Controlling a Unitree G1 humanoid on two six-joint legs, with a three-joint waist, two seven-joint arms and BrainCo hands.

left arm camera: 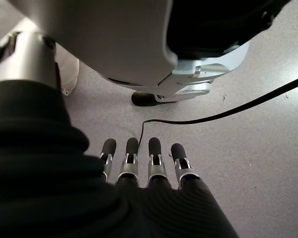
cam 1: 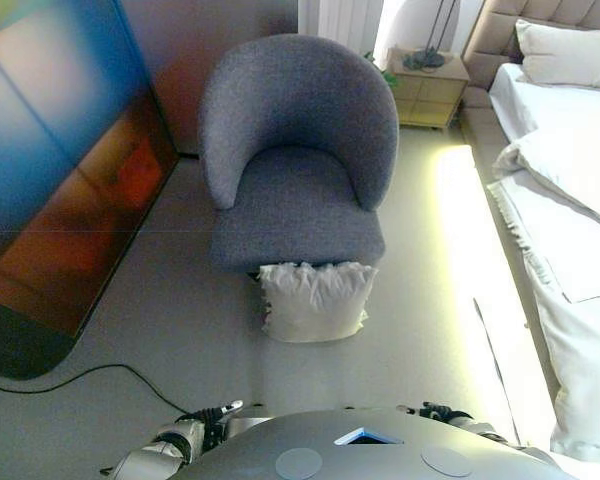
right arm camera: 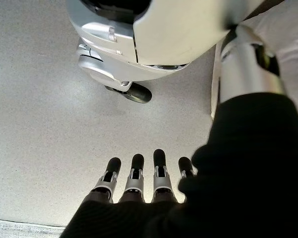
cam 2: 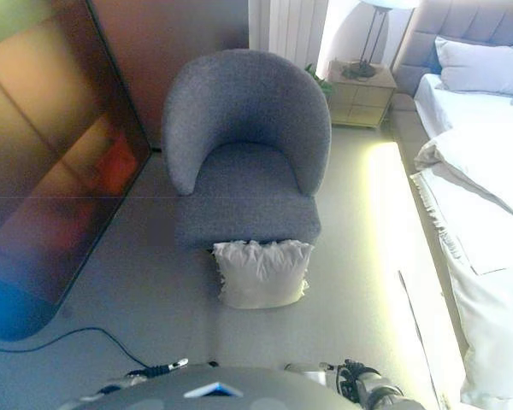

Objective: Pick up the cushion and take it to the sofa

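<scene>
A white cushion (cam 1: 315, 300) stands on the floor, leaning against the front of a grey upholstered armchair (cam 1: 298, 160). It also shows in the right eye view (cam 2: 261, 272). My left hand (left arm camera: 144, 168) hangs low at my side, fingers straight and empty, pointing at the floor. My right hand (right arm camera: 144, 181) hangs at my other side, fingers straight and empty. Both hands are well short of the cushion. In the eye views the hands show in part, at the bottom edge.
A large dark screen (cam 1: 60, 170) leans at the left. A black cable (cam 1: 90, 375) runs across the floor. A bed with white bedding (cam 1: 570, 240) lines the right side. A bedside table (cam 1: 428, 88) with a lamp stands at the back.
</scene>
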